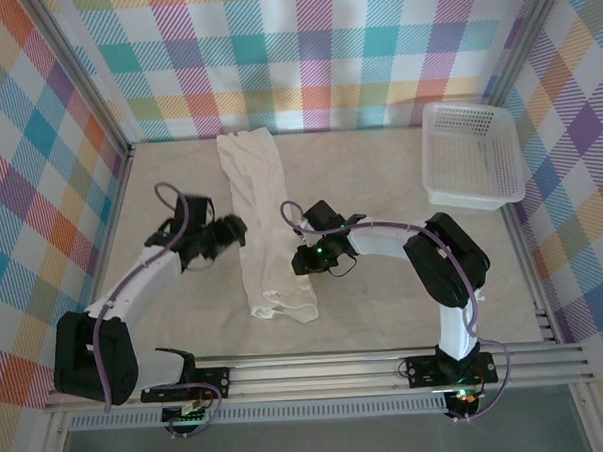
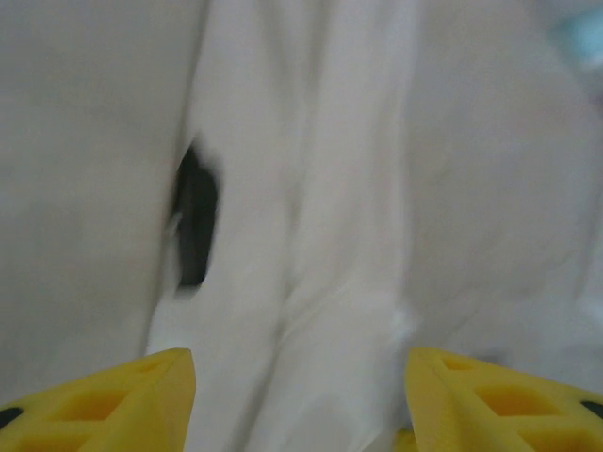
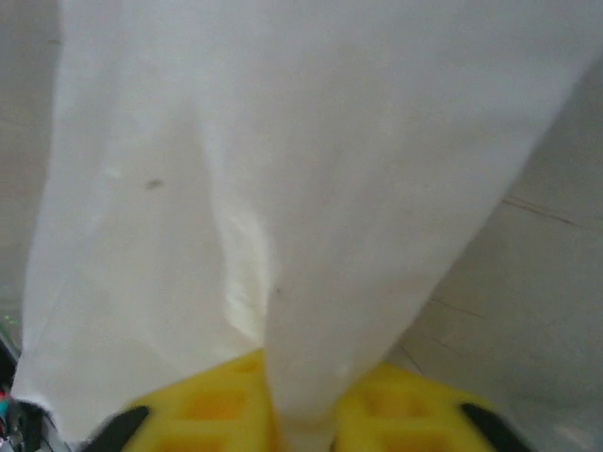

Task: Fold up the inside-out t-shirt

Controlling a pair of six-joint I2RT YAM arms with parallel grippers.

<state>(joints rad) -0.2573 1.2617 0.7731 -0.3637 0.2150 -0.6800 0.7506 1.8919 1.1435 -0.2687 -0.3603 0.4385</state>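
R gripper (image 3: 300, 400) at frame bottom pinches t-shirt (image 3: 283, 188) cloth, L gripper (image 2: 300, 386) wide open over it; shirt already a narrow strip mid-frame, crosswise folds prob left

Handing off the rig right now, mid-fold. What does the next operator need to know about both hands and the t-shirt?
Left hand: open, at the left edge of the t-shirt, gripping nothing.
Right hand: shut on a pinch of cloth at the shirt's right edge.
The t-shirt lies as a long narrow strip down the middle of the table, running far to near. The white mesh basket sits far right, apart from it.
Done: the lengthwise folds, by the look of it.
Left: probably folding the strip end over end into a compact stack.
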